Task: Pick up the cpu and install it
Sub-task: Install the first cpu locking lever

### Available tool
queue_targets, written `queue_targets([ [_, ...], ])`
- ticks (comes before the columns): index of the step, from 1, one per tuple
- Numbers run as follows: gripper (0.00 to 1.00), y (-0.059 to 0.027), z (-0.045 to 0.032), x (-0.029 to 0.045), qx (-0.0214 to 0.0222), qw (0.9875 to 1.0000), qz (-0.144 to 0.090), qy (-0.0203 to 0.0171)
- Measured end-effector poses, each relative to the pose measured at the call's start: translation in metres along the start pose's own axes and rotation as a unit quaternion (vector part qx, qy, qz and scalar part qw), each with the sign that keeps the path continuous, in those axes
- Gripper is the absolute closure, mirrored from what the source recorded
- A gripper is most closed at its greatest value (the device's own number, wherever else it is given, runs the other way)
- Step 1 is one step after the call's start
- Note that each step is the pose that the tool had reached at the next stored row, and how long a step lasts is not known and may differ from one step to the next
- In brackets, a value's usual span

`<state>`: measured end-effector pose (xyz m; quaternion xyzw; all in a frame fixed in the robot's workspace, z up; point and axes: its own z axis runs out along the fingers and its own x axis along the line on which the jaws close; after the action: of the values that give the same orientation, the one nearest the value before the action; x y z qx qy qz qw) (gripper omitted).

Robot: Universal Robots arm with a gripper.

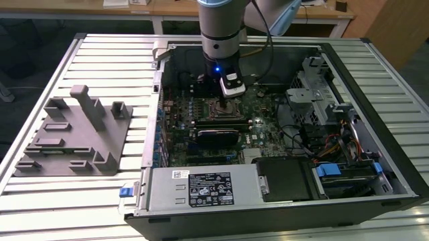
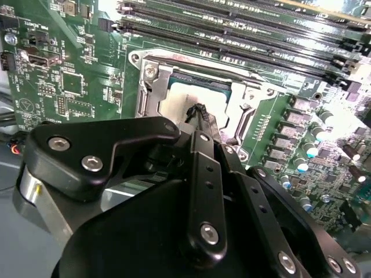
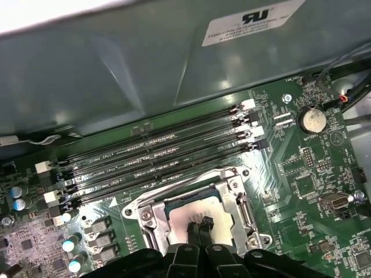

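I'm seeing cpu point(image 3: 185, 223) point(image 2: 182, 103) lying flat inside socket frame point(image 3: 235, 194) point(image 2: 152, 72) on motherboard point(image 1: 258, 113) point(image 3: 301, 179) point(image 2: 64, 75). Gripper point(image 3: 199, 227) point(image 2: 200, 114) point(image 1: 232, 96) pointing straight down, fingertips pressed together over cpu top; contact I can't tell. Memory slots point(image 3: 156, 153) point(image 2: 232, 29) running just beside socket. Case wall point(image 3: 116, 63) standing close behind slots. Capacitors point(image 2: 307, 152) crowding beside socket. Grey fixture point(image 1: 74, 135) sitting well apart on table point(image 1: 107, 55), at exterior view's left.

Pale silvery cpu point(image 2: 177, 104); green motherboard point(image 3: 301, 174); black claw point(image 2: 199, 113); grey fixture point(image 1: 74, 135)
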<state>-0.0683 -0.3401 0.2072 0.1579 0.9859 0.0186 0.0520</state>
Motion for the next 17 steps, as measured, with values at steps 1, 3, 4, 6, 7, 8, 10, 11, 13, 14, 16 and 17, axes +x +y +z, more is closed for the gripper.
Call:
queue_targets([
  [1, 0.89, 0.0000, 0.0000, 0.0000, 0.0000, 1.0000, 0.000, 0.0000],
  [3, 0.89, 0.0001, 0.0000, -0.0002, 0.0000, 1.0000, 0.000, 0.0001],
  [4, 0.89, 0.0002, 0.0001, -0.0006, 0.0000, 1.0000, 0.000, 0.0001],
  [6, 0.89, 0.0009, 0.0003, -0.0025, 0.0000, 1.0000, 0.000, 0.0001],
  [7, 0.89, 0.0010, 0.0004, -0.0031, 0.0000, 1.0000, 0.000, 0.0001],
  [8, 0.89, 0.0012, 0.0004, -0.0037, 0.0000, 1.0000, 0.000, 0.0001],
  [10, 0.89, 0.0014, -0.0004, -0.0044, 0.0002, 1.0000, 0.000, 0.0001],
  [11, 0.89, 0.0015, -0.0020, -0.0045, 0.0001, 1.0000, 0.000, 0.0001],
  [13, 0.89, 0.0018, -0.0075, -0.0051, 0.0000, 1.0000, 0.000, 0.0000],
  [14, 0.89, 0.0020, -0.0108, -0.0054, 0.0000, 1.0000, 0.000, 0.0000],
  [16, 0.89, 0.0023, -0.0162, -0.0060, 0.0000, 1.0000, 0.000, 0.0001],
  [17, 0.89, 0.0023, -0.0174, -0.0061, 0.0000, 1.0000, 0.000, 0.0001],
])
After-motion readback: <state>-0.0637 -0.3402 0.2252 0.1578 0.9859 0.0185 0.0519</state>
